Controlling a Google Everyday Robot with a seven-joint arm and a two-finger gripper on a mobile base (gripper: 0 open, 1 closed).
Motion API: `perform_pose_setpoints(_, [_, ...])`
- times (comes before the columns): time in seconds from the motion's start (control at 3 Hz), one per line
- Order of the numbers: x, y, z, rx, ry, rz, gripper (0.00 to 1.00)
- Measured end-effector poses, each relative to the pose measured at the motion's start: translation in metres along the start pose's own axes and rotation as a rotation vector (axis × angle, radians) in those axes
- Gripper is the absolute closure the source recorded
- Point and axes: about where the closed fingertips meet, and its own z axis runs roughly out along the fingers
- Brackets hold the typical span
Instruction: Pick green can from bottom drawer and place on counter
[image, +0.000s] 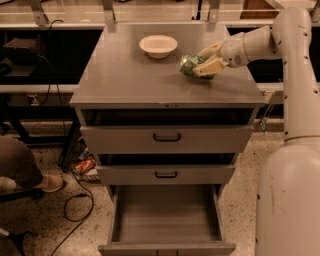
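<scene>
One arm (257, 42) outstretched, wrist low, jaws opening around green can (188, 65) on counter (130, 80).

Your counter (125, 82): grey top, two items.
1. Green can (187, 65), resting on the surface, between the opening fingers of your gripper (196, 64).
2. White bowl (158, 46), just beyond the claw's fingertips toward the back, apart from the can.

arm: smooth off-white tubular arm (295, 60), tan ring at the wrist
body: wide off-white rounded body column (287, 200)
claw: pale cream claw (198, 62), over the right side of the flat grey metal desk (125, 80)
</scene>
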Motion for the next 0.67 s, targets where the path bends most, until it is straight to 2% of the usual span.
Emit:
perform_pose_setpoints(0.33, [0.0018, -0.005, 0.0014, 0.007, 0.0, 0.01, 0.15])
perform_pose_setpoints(0.67, [0.0032, -0.0077, 0.0017, 0.01, -0.003, 0.016, 0.0])
